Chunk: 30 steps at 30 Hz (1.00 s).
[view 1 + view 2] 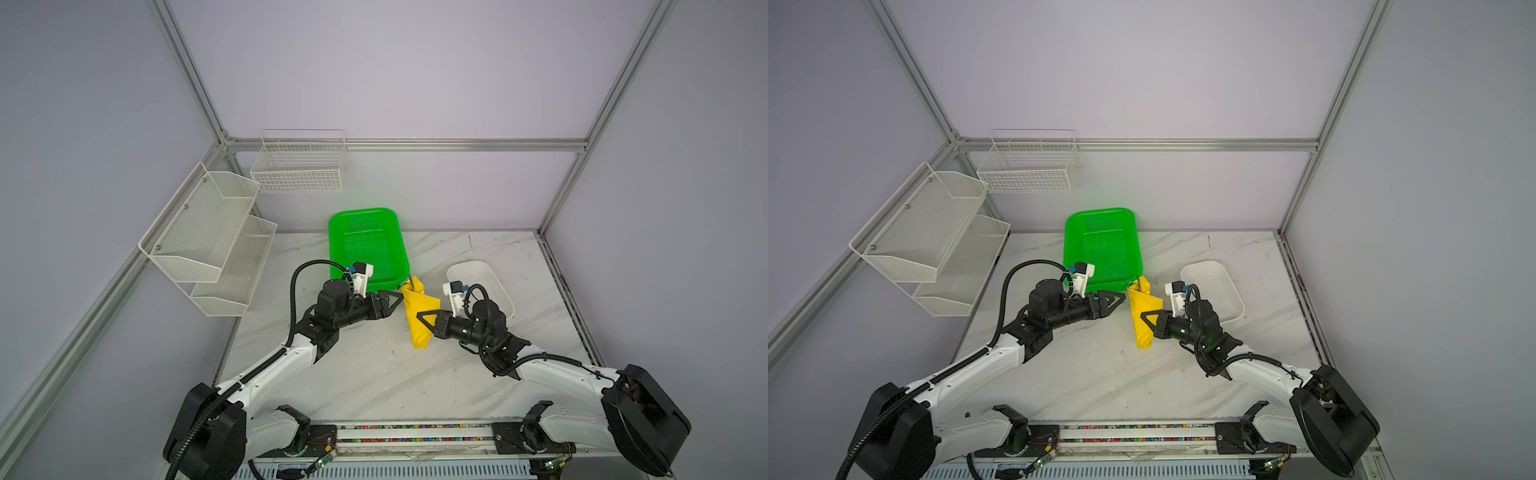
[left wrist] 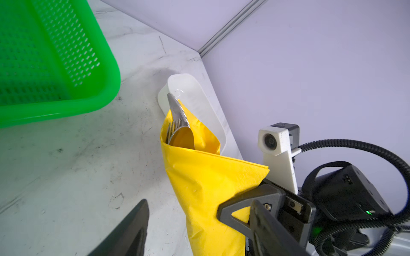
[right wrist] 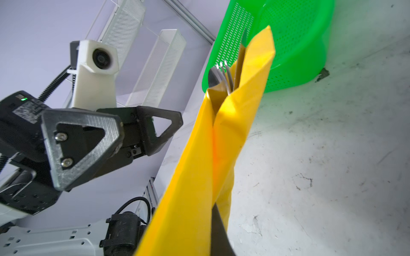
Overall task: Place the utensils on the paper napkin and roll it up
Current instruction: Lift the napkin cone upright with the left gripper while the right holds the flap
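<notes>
Right gripper (image 1: 419, 315): jaws pinched on bright yellow paper napkin (image 2: 199, 177), loosely rolled around three shiny silver metal utensils (image 2: 178, 124), beside perforated green plastic basket (image 1: 365, 245); left gripper (image 1: 398, 297): jaws apart, empty, clear of roll. Hazard, judged: single pinch on loose wrap may let it unfurl, or cutlery slide from the open end. Markings: none legible.

White arms (image 1: 291, 357), black joints (image 1: 332, 297) (corrugated cables (image 1: 293, 299))

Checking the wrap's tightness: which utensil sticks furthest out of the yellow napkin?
The knife: its serrated blade rises past the napkin edge, while the fork and spoon sit lower inside the fold.
</notes>
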Tool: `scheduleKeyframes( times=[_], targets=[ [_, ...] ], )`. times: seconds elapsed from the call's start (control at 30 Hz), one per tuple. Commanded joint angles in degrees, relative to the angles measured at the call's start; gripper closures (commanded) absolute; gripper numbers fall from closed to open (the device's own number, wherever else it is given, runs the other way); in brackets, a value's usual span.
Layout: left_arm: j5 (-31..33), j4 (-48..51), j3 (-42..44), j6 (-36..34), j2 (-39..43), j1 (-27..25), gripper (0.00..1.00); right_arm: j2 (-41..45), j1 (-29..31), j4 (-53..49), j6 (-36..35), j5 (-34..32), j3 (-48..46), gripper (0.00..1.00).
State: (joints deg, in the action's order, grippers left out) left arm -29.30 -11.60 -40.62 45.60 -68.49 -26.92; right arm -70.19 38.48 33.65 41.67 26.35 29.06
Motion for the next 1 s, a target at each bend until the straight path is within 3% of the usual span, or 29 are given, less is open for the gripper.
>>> scheduleKeyframes(
  times=[0.0,0.53,0.8,0.97],
  targets=[
    [-7.13,-9.45,2.04,4.05,0.12,0.84,0.28,2.02,-0.44,4.18,0.62,2.28,2.90,0.93],
    [-15.77,-20.00,-0.43,12.55,-5.62,1.68,0.16,4.65,-0.51,9.92,4.62,5.45,4.77,0.92],
    [-20.31,-31.78,-2.11,19.31,-8.61,1.28,0.18,3.96,-0.51,12.43,6.08,7.29,5.38,0.92],
    [-20.23,-33.28,-2.14,19.88,-9.13,0.72,0.20,3.81,-0.52,14.21,6.89,8.45,5.79,0.92]
  ],
)
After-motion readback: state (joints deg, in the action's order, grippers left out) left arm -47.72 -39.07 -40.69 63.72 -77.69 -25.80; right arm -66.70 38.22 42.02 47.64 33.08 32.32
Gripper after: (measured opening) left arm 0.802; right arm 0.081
